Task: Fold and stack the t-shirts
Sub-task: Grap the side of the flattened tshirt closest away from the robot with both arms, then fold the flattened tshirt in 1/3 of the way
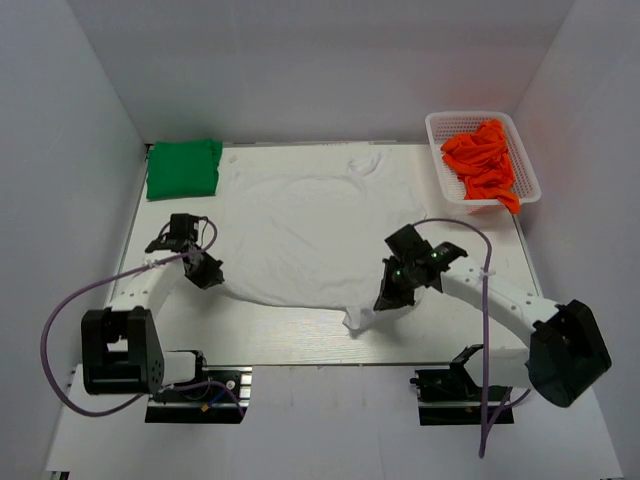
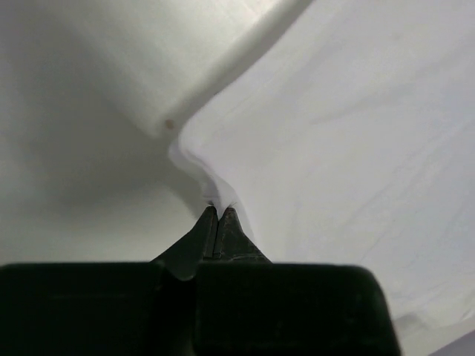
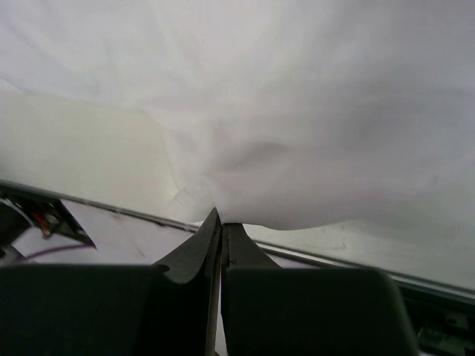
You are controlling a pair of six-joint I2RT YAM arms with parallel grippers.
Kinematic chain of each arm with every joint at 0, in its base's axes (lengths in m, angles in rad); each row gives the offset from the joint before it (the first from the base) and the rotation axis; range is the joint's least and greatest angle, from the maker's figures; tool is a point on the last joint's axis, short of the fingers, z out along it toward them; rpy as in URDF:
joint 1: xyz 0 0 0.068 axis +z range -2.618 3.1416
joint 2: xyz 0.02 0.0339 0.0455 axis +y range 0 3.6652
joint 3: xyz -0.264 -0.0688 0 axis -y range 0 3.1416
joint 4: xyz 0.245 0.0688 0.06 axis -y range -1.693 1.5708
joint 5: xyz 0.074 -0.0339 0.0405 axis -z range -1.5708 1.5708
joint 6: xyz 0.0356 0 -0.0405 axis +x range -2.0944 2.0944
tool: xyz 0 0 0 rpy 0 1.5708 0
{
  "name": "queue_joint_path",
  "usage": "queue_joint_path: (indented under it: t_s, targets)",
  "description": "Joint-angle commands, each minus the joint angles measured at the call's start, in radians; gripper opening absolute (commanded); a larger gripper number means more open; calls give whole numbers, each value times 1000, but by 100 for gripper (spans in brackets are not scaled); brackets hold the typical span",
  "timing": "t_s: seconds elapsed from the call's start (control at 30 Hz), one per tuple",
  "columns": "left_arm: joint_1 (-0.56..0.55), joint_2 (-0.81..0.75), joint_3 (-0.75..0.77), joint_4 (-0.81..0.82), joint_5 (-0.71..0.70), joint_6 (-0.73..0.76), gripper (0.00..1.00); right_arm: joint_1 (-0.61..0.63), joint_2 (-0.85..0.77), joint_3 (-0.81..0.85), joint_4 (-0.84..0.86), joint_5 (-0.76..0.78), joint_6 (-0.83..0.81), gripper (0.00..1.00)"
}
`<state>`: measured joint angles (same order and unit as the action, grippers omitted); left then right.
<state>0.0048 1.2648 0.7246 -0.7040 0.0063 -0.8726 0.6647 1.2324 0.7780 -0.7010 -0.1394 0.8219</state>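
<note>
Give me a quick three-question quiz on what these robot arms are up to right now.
1. True or false: the green t-shirt lies folded at the far left corner of the table.
2. The left gripper and right gripper are each pinching: A) the white t-shirt B) the green t-shirt C) nothing.
3. Fill in: the orange cloth sits in a white ____.
Key: 1 true; 2 A; 3 basket.

My left arm (image 1: 140,285) and right arm (image 1: 500,297) have white links, black joints and purple cables (image 1: 45,335); my left end effector (image 2: 217,215) and right end effector (image 3: 223,224) are black.
</note>
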Motion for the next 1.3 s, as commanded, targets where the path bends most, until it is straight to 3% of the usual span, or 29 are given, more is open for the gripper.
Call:
queue_joint_path:
  t_s: [0.0,0.33,0.63,0.97,1.2,1.27]
  targets:
    - [4,53,120,38,26,23,0,-53,61,93,-2,21,-63,0]
    - [4,251,332,52,0,-5,0,-279,274,415,-45,-19,-242,0]
    - [4,387,473,67,-22,-16,0,-390,441,680,-49,-69,-375,0]
    - [4,505,585,109,-40,-25,0,-448,579,852,-58,-117,-464,0]
    - [4,608,647,159,-71,-14,0,-470,659,860,-9,-80,-449,0]
    - [4,639,677,150,-97,-14,15,-476,685,859,20,-66,-438,0]
